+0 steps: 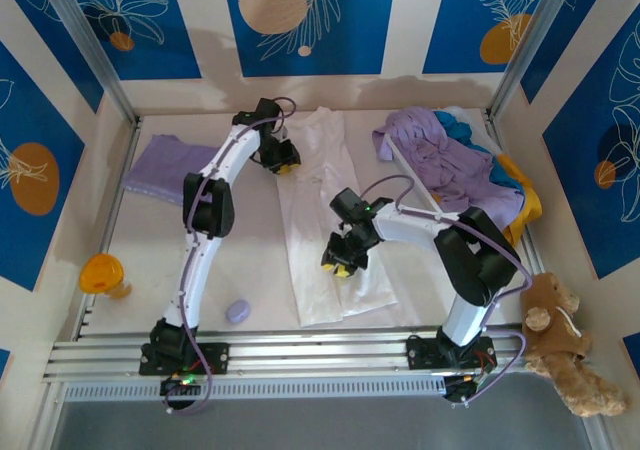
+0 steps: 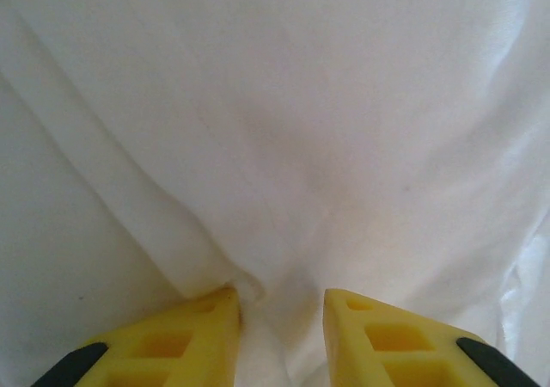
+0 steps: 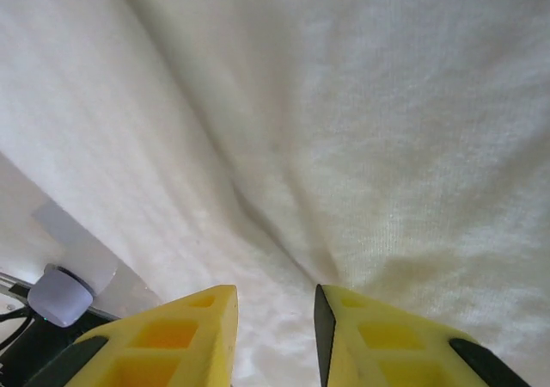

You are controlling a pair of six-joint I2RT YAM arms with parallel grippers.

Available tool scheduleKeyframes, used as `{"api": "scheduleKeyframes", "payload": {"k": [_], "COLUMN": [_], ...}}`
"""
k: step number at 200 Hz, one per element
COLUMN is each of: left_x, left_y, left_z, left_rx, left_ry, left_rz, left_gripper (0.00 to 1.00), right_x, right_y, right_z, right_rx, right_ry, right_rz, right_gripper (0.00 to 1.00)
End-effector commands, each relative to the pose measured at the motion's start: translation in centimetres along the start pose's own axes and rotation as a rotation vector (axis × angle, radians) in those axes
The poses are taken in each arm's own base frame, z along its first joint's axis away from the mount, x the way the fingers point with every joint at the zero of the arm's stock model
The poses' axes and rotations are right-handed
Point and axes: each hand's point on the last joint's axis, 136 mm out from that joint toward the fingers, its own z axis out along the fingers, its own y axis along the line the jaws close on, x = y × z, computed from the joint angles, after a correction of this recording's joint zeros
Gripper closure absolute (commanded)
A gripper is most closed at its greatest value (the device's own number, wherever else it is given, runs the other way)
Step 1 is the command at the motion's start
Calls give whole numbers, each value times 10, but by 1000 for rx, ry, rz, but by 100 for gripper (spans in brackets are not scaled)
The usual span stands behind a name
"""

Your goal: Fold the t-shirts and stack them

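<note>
A large white t-shirt [image 1: 310,230] lies as a long narrow strip down the middle of the table. My left gripper [image 1: 283,162] sits at its upper left edge. In the left wrist view its yellow fingers [image 2: 185,340] stand part open over the white cloth [image 2: 301,146], and creases run into the gap at the left gripper [image 2: 281,318]. My right gripper [image 1: 340,262] is over the shirt's lower half, part open above a ridge of the white cloth [image 3: 361,146] at the right gripper [image 3: 275,318]. A folded lavender t-shirt [image 1: 165,165] lies at the back left. A heap of lavender [image 1: 440,155], teal [image 1: 478,148] and yellow-orange [image 1: 527,205] shirts sits at the back right.
An orange cup [image 1: 103,273] stands by the left wall. A small round lavender blob [image 1: 238,310] [image 3: 58,294] lies near the front, left of the white shirt. A brown teddy bear [image 1: 560,340] sits outside the front right corner. A metal rail [image 1: 320,355] runs along the near edge.
</note>
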Motion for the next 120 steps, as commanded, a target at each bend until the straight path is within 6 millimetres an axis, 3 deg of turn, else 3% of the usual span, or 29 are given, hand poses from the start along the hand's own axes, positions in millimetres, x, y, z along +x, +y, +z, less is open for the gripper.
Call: {"api": "scheduleKeyframes", "payload": {"k": [1, 20, 48, 120], "left_x": [-6, 1, 17, 55], "left_y": [-36, -36, -35, -15], "left_z": [-67, -85, -88, -39], "left_rx": [81, 67, 67, 33], "left_ry": [-95, -120, -77, 1], "left_rz": [23, 39, 30, -16], "left_gripper": [66, 65, 65, 67], "right_x": [6, 9, 12, 21], "right_y": [-6, -19, -36, -51], "right_z": [-18, -16, -11, 7], "right_rx": [25, 51, 86, 81], "right_ry": [-35, -41, -35, 23], "right_rz": [24, 52, 88, 162], "right_gripper": [68, 68, 68, 69]}}
